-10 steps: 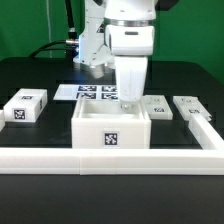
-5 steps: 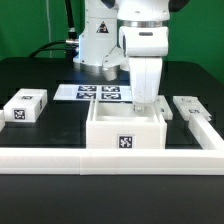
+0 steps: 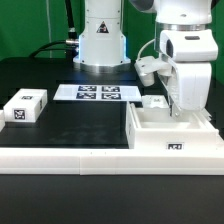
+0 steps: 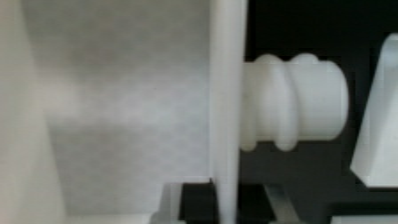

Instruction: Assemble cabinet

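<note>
Boxy white cabinet (image 3: pixel 152 138), newly at exterior view's right

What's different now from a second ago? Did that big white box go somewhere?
Yes. The box slid along the long rail toward the exterior view's right end, and the arm, its jaws at the box's back wall, travelled with it. The small block on the exterior view's left and the marker board stayed put.

No readable text, numbers or brands. Only black-and-white marker tags: several on the marker board (image 3: pixel 64 92), one on the cabinet (image 3: pixel 172 134) front, right of the board, and some on the white block (image 3: pixel 24 106) left of it.
</note>
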Controlling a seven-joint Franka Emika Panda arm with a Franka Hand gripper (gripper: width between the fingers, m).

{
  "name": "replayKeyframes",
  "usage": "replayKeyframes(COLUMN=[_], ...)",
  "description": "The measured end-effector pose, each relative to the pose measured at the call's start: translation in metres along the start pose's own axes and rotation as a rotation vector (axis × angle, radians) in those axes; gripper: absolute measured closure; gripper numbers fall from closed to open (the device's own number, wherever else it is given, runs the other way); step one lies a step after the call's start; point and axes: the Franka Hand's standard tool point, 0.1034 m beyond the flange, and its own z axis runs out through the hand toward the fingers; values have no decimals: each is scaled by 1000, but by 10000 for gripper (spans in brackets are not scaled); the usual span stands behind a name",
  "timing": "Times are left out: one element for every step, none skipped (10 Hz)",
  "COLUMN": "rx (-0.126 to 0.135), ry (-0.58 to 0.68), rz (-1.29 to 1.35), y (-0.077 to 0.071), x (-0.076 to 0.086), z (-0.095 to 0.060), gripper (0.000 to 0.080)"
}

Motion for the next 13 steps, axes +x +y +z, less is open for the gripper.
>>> replayKeyframes(rx=[0,0,1,1,1,1,1,1,1,1,1,1,0], ry=[0,0,-1,-1,-1,-1,-1,-1,-1,-1,-1,-1,-1], rz=[20,20,20,21,21,22,22,22,22,22,23,23,33], y=[0,0,0,0,0,0,0,0,0,0,0,0,-1], x=[0,0,-1,-1,-1,-1,-1,-2,-2,-2,-2,-2,-1], z=[0,0,0,0,0,0,0,0,0,1,1,1,-1], gripper=[764,764,764,586,449,258,258,101,101,22,4,1,1])
